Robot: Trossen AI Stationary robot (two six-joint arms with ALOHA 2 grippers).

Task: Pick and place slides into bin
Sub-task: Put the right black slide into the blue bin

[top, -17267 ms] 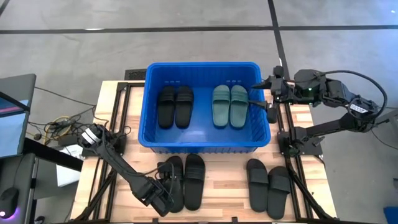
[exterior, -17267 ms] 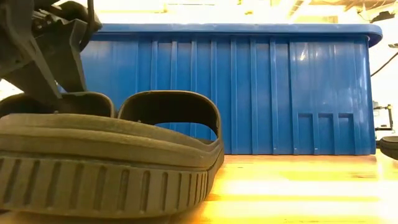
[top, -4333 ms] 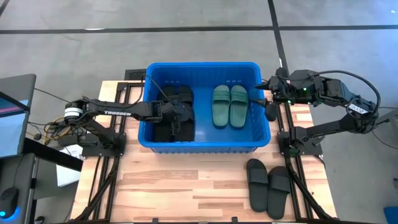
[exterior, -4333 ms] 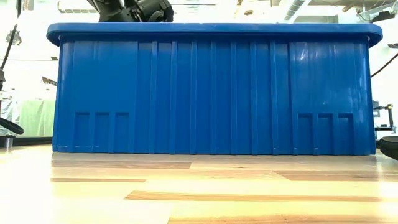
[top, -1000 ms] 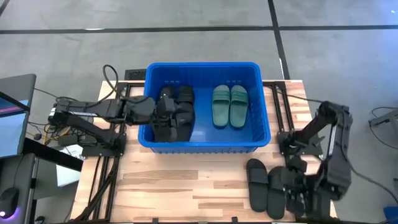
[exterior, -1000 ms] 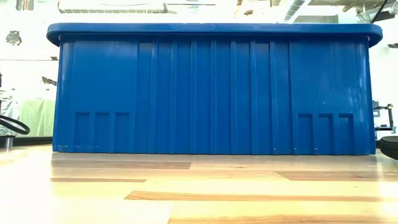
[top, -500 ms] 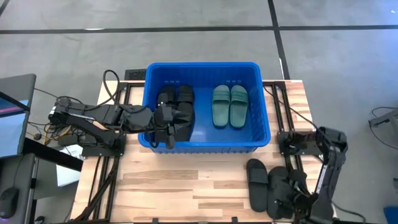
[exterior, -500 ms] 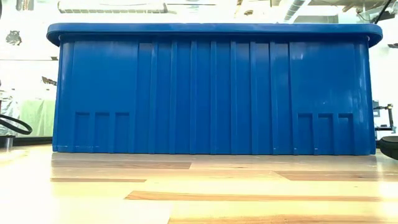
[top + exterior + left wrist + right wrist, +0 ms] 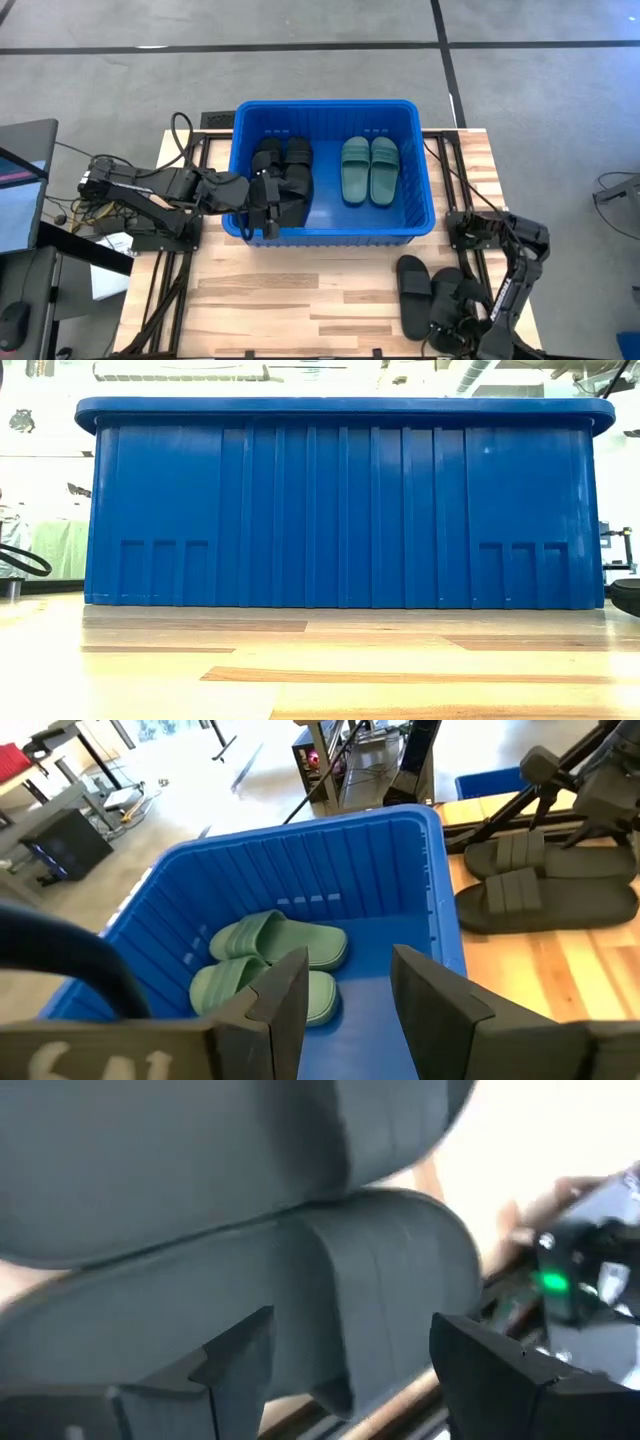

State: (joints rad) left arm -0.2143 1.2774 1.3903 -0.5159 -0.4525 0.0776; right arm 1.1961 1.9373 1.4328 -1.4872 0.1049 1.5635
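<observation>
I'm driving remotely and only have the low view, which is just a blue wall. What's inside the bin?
Observer: The bin holds a pile of black slides on its left side and a teal-green pair on its right.
Operator: Anything left on the table?
Observer: One black pair lies on the wood in front of the bin's right corner.
Operator: Where's the right gripper?
Observer: The right gripper is down at that pair, open, its fingers either side of a strap.
Operator: And the left gripper?
Observer: The left gripper is over the bin's front-left part, open and holding nothing.
</observation>
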